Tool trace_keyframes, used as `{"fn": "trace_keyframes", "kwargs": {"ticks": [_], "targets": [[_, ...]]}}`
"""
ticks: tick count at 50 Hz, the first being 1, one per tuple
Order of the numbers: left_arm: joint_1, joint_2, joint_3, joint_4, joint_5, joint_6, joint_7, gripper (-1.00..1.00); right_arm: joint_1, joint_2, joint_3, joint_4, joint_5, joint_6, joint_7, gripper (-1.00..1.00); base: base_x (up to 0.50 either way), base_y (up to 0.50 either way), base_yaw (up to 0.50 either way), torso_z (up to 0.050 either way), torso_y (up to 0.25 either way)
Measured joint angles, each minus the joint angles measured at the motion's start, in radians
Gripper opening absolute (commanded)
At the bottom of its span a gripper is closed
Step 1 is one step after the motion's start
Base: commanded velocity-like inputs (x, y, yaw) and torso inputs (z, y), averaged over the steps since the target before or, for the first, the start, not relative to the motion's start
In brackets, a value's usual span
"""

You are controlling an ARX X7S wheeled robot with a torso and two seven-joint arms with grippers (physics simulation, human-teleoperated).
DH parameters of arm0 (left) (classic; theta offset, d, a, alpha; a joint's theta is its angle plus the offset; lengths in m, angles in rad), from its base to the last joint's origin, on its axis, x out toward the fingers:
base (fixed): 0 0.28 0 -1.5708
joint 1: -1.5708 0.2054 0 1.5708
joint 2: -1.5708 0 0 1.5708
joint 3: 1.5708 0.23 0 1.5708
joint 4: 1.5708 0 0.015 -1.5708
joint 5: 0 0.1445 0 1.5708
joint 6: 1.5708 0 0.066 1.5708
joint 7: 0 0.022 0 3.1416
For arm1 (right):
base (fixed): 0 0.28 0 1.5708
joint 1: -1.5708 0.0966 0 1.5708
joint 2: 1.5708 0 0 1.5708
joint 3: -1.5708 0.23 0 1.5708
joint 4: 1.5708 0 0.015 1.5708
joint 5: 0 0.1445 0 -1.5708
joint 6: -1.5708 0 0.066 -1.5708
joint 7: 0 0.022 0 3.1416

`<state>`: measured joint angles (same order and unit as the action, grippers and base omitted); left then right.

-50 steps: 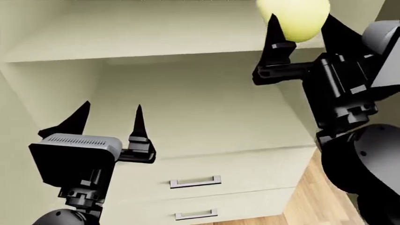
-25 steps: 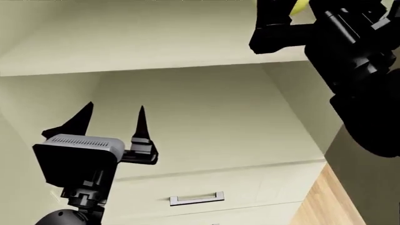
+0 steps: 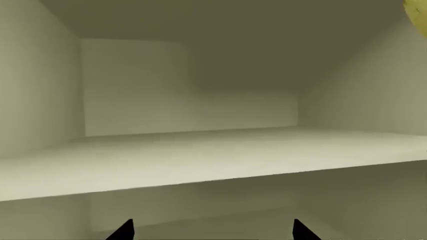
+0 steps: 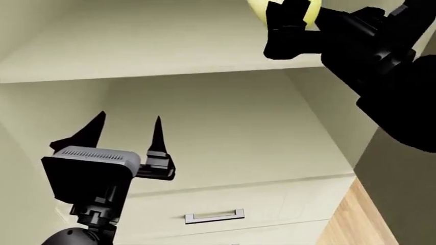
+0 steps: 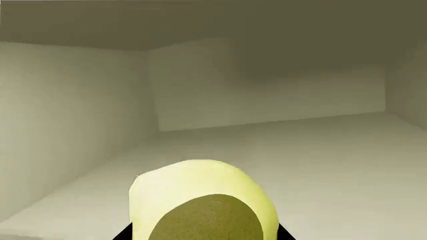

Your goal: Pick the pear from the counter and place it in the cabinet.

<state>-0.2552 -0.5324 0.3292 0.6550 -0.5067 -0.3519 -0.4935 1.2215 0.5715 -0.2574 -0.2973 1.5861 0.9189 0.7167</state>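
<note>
The pale yellow pear (image 5: pixel 200 200) sits between the jaws of my right gripper (image 5: pixel 200 235), which is shut on it. In the head view the right gripper (image 4: pixel 289 20) holds the pear (image 4: pixel 258 9) at the top right, over the upper shelf (image 4: pixel 163 41) of the cream-white cabinet. The right wrist view looks into that shelf bay (image 5: pixel 320 150). My left gripper (image 4: pixel 129 135) is open and empty in front of the lower shelf bay; its two fingertips (image 3: pixel 123 231) show in the left wrist view. The counter is out of view.
Below the lower shelf are a drawer front (image 4: pixel 272 196) with a silver bar handle (image 4: pixel 214 216). The cabinet's right wall (image 4: pixel 327 117) stands beside my right arm. Wood floor (image 4: pixel 354 219) shows at the lower right. A sliver of the pear (image 3: pixel 422 15) shows in the left wrist view.
My right gripper has moved left and further in over the upper shelf with the pear, which shows more now. The view rose a second ago. The left gripper has barely moved.
</note>
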Motion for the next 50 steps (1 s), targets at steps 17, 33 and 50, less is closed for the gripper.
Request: {"fn": "trace_keyframes", "kwargs": {"ticks": [17,33,50], "targets": [[0.002,0.004,0.006,-0.015,0.002,0.009,0.002,1.00,0.027,-0.058,-0.096,0.225,-0.136,-0.019,-0.138,-1.00,0.00,0.00,0.00,0.000,0.000],[0.013,0.005,0.000,-0.031,0.001,0.027,0.002,1.00,0.059,-0.126,-0.188,0.439,-0.297,-0.088,-0.277,-1.00,0.00,0.00,0.00,0.000,0.000],[0.021,0.004,-0.005,-0.041,0.001,0.038,-0.001,1.00,0.089,-0.193,-0.262,0.643,-0.424,-0.172,-0.398,-1.00,0.00,0.00,0.00,0.000,0.000]]}}
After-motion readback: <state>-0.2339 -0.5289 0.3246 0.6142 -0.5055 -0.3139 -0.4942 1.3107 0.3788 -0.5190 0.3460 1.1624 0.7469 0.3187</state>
